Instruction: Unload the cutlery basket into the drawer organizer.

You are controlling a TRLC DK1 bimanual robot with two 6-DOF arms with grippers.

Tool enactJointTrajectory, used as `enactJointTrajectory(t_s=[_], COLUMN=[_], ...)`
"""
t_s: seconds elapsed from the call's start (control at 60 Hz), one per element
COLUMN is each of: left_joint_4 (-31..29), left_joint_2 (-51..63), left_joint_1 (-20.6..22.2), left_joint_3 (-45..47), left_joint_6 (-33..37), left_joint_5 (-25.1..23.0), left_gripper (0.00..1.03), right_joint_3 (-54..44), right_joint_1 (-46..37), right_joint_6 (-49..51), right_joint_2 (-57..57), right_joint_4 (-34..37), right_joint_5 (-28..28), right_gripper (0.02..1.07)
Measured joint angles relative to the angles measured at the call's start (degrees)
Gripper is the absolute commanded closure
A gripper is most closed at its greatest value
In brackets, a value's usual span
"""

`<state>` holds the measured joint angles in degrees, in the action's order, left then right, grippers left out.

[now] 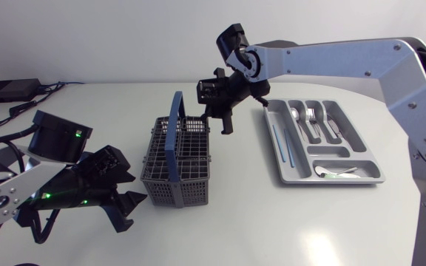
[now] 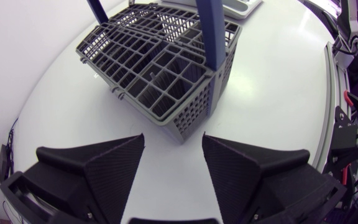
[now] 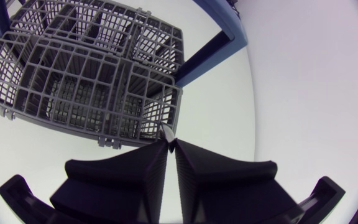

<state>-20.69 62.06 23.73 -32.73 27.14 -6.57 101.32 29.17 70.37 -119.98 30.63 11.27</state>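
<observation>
Right fingers [image 3: 126, 177] pinch a silvery tip [image 3: 166, 131] beside the basket [image 3: 86, 81]; left fingers [image 2: 107, 168] gape.

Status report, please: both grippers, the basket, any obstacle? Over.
Left gripper jaws open, empty, facing cutlery basket. Right gripper jaws shut on thin metal piece over basket corner. No obstacle seen toward drawer organizer.

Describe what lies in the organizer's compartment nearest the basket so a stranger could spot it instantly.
Find the grey drawer organizer right of the cutlery basket. In its long compartment nearest the basket lie two thin light-blue sticks. Only they are coloured there; neighbouring compartments hold silver spoons and forks.
</observation>
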Motion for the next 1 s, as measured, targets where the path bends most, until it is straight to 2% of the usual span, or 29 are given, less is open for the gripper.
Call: enactJointTrajectory(t_s=[0.4, 0.667, 1.0], left_joint_4=[0.2, 1.3, 1.3], left_joint_2=[0.2, 0.2, -0.2], left_joint_1=[0.0, 0.0, 0.0], left_joint_3=[0.0, 0.0, 0.0], left_joint_6=[0.0, 0.0, 0.0], left_joint_5=[0.0, 0.0, 0.0], left_gripper=[0.37, 0.36, 0.34], right_joint_3=[-1.6, -7.7, -16.0], right_joint_1=[0.0, -0.2, -3.6], right_joint_6=[-0.1, -1.1, -2.3], right_joint_2=[3.5, 16.5, 33.9], right_joint_4=[0.2, 0.2, 1.6], right_joint_5=[0.0, 0.3, 3.5], right_gripper=[1.01, 1.01, 1.01])
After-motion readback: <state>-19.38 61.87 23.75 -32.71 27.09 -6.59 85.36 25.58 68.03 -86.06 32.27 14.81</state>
